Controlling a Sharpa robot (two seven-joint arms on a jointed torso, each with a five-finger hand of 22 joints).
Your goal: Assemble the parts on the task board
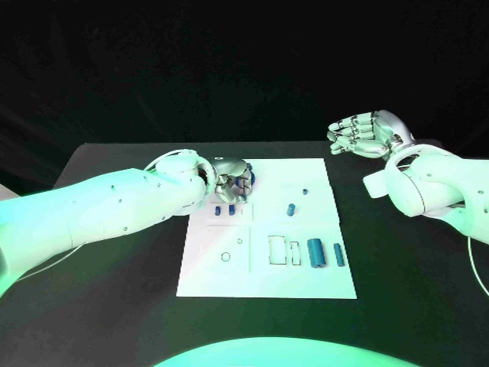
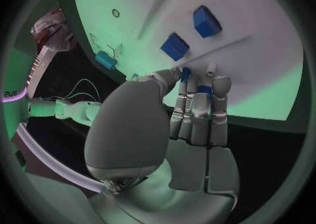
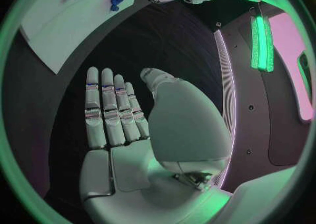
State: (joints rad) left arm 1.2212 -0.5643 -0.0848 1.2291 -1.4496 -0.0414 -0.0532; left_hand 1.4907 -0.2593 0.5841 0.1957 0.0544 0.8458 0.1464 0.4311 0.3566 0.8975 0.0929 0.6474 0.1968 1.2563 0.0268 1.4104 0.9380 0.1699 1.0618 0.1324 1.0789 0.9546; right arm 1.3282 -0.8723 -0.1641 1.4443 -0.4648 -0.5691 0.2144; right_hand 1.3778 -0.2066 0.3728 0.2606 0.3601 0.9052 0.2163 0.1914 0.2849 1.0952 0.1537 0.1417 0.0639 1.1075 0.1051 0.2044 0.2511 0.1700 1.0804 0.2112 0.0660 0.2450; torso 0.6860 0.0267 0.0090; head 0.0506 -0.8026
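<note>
**Left hand at the board's far corner, right hand idle off the board**

The task board (image 1: 269,264) is lying in the middle of the black table (image 1: 124,306), with darkness behind the table's far edge. The left hand (image 1: 231,180) is reaching over the board's far left corner, its fingers (image 2: 197,109) curling down onto the white surface and pinching a small blue part (image 2: 186,72). Two blue block parts (image 2: 191,34) are sitting just beyond those fingertips. Two long blue cylinders (image 1: 325,253) are lying side by side near the board's right edge. The right hand (image 1: 364,134) is hovering well off the board's far right corner, grasping nothing, fingers (image 3: 108,108) curling loosely and held together.
</note>
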